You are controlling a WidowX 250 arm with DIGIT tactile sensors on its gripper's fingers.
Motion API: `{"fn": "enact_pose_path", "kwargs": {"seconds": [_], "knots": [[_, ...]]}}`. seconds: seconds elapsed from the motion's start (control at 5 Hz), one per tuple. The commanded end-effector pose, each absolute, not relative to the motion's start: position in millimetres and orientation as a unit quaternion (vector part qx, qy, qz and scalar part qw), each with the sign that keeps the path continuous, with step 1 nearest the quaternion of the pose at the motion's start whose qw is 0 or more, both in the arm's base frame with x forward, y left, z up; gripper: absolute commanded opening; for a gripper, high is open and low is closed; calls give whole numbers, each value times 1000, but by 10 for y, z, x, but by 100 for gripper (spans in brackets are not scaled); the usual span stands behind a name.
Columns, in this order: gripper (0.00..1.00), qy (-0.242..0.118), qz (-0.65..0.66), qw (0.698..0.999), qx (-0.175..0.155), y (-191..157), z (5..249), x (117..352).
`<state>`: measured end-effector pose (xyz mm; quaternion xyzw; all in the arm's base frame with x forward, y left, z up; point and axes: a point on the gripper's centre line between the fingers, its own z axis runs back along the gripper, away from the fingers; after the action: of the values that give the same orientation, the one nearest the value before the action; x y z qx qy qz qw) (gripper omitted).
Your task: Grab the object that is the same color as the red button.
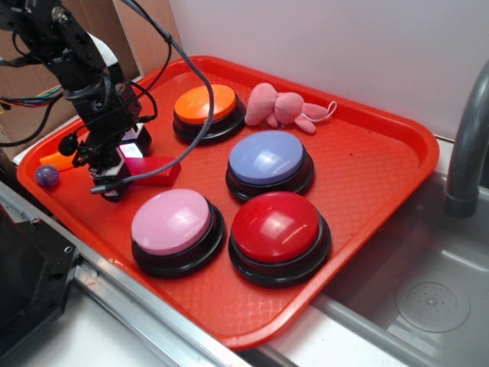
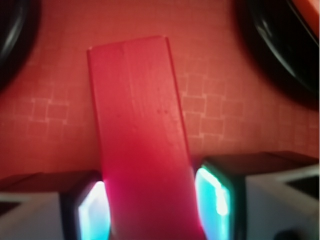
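Note:
The red block (image 1: 157, 170) is a long flat bar lying on the red tray (image 1: 367, 153), left of the centre. My gripper (image 1: 126, 164) is down at its left end. In the wrist view the block (image 2: 140, 125) runs between my two glowing pads, and my gripper (image 2: 150, 210) closes against both of its long sides. The block is still on the tray. The red button (image 1: 276, 227), a glossy dome on a black base, stands at the tray's front, apart from the gripper.
A pink button (image 1: 172, 222), a lavender button (image 1: 267, 157) and an orange button (image 1: 205, 105) stand round the block. A pink plush toy (image 1: 279, 107) lies at the back. A purple ball (image 1: 46, 177) and an orange piece (image 1: 57, 160) lie at the left rim. A sink (image 1: 428, 298) is on the right.

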<state>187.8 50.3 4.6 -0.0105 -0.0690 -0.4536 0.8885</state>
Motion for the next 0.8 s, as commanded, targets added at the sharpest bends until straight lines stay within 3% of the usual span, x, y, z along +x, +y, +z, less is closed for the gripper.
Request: {"fn": "enact_pose_path", "kwargs": {"seconds": [0.0,0.2,0.4,0.6], "knots": [[0,-56,-247,967,5,482,885,1999],[0,-52,-124,991,3,491,1317,1980],[0,-81,-17,997,9,464,1737,1958],[0,-110,18,994,19,412,1926,1961]]}}
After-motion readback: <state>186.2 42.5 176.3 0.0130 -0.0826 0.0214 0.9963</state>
